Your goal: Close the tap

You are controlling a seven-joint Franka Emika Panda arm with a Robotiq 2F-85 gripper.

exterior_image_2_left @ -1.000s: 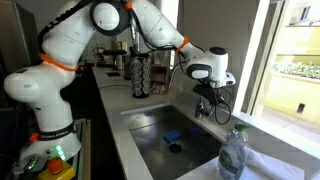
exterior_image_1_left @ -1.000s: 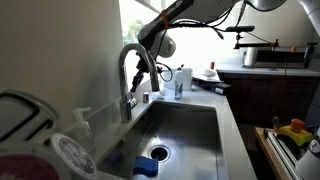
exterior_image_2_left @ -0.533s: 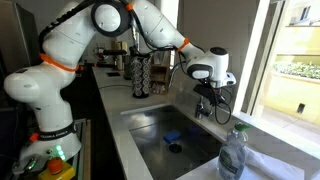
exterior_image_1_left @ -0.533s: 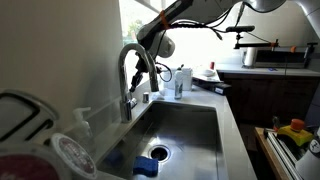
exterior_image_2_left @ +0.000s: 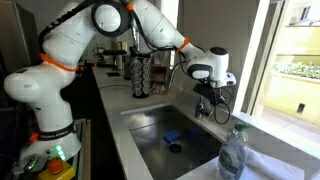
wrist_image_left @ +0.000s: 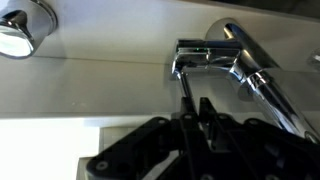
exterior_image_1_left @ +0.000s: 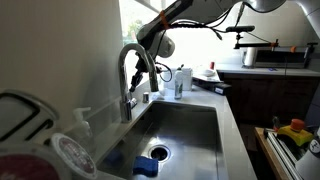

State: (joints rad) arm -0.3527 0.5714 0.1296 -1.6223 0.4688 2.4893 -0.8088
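Observation:
The tap [exterior_image_1_left: 128, 72] is a shiny chrome faucet with a high arched spout, standing at the back edge of the steel sink [exterior_image_1_left: 190, 125]. My gripper [exterior_image_1_left: 150, 78] hangs right beside it. In an exterior view most of the tap is in sight. In the wrist view the chrome tap body [wrist_image_left: 215, 58] lies across the top, and its thin lever [wrist_image_left: 184, 85] runs down between my two black fingers [wrist_image_left: 193, 108]. The fingers stand close together on the lever. No water stream is visible.
A small white soap bottle [exterior_image_1_left: 180, 82] stands on the counter behind the sink. A blue sponge [exterior_image_1_left: 145, 167] lies near the drain [exterior_image_1_left: 160, 153]. A clear plastic bottle [exterior_image_2_left: 232, 150] stands at the sink's near corner. A rack of cups [exterior_image_2_left: 145, 70] sits further back.

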